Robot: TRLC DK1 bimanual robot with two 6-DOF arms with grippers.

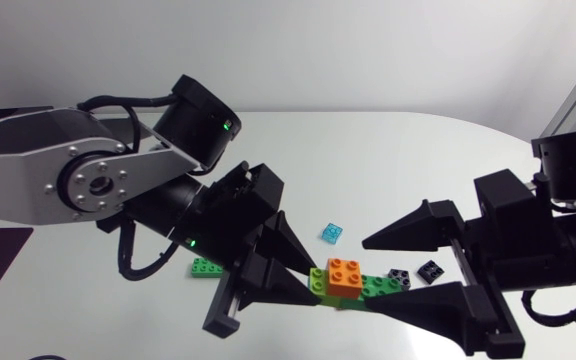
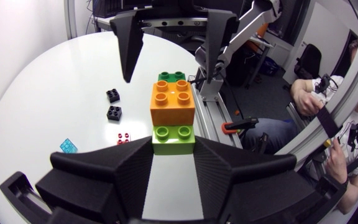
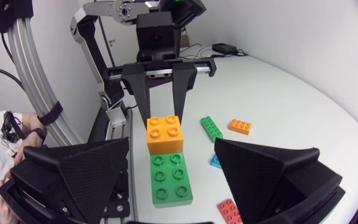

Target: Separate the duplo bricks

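1. Head view: the orange brick [image 1: 344, 275] is the highest part of the joined stack held above the table [image 1: 388, 150]. A lime brick [image 1: 318, 283] projects from beneath the orange brick toward the left arm. A green brick [image 1: 376, 288] projects from the opposite side, toward the right arm
2. Head view: the left gripper [image 1: 314, 285] straddles the lime brick, just beside the orange brick. The right gripper [image 1: 366, 276] is spread wide, one finger to each side of the green brick
3. Head view: a black brick [image 1: 398, 278] lies just past the green brick's outer end. A blue piece [image 1: 332, 233] lies near the orange brick, apart from the stack
4. Left wrist view: both left fingers bear on opposite side walls of the lime brick, so this tool is clamped on it. The orange brick is directly ahead, with the green brick beyond it between the right arm's parted fingers
5. Right wrist view: bare table shows on both sides of the green brick. The right tool stands apart and holds nothing. The left fingers descend behind the orange brick
6. Handling, as a judgement: the bricks are light, rigid and glossy, joined only by stud friction. Grip the green brick on its flat side walls, below the studs and close to the orange brick. Tilting should release the joint more easily than a straight pull, and smooth walls may slip under a weak pinch
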